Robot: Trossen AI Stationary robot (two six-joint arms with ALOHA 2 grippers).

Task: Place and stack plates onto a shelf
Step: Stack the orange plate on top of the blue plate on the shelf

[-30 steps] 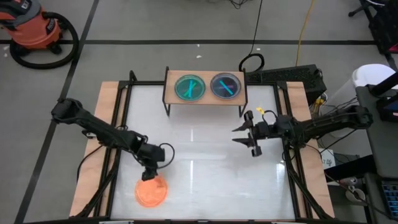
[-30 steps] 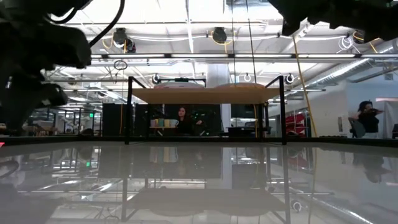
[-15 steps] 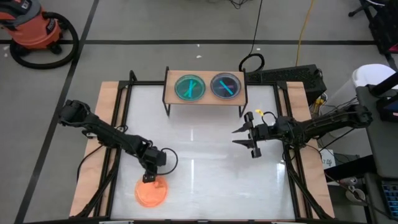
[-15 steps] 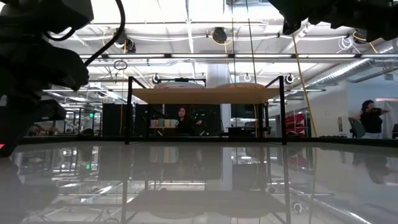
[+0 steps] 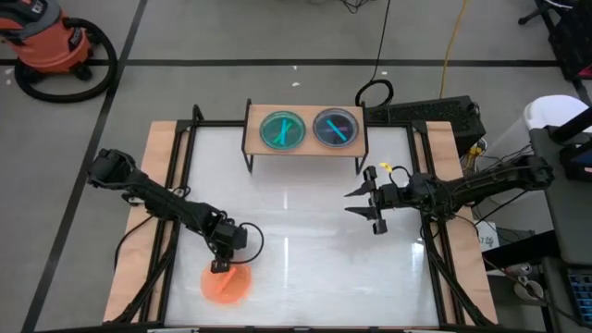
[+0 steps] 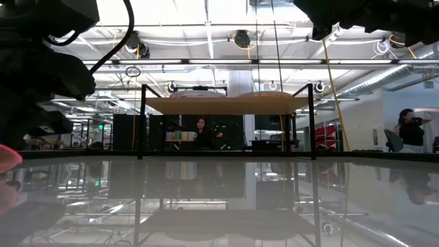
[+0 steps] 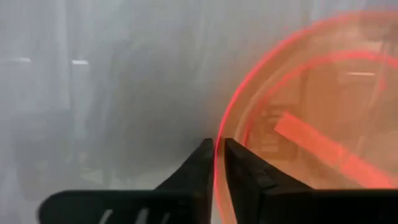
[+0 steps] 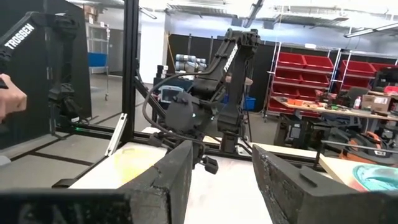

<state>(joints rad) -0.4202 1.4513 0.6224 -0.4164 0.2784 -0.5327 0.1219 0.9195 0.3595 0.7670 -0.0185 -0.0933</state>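
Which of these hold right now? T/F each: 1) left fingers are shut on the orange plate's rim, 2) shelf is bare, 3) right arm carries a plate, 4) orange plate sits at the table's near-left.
1) True: the left gripper has its fingers pinched on the rim of the orange plate.
2) False: the shelf holds a green plate and a blue plate, side by side.
3) False: the right gripper hangs open and empty over the table.
4) True: it is by the near-left corner.
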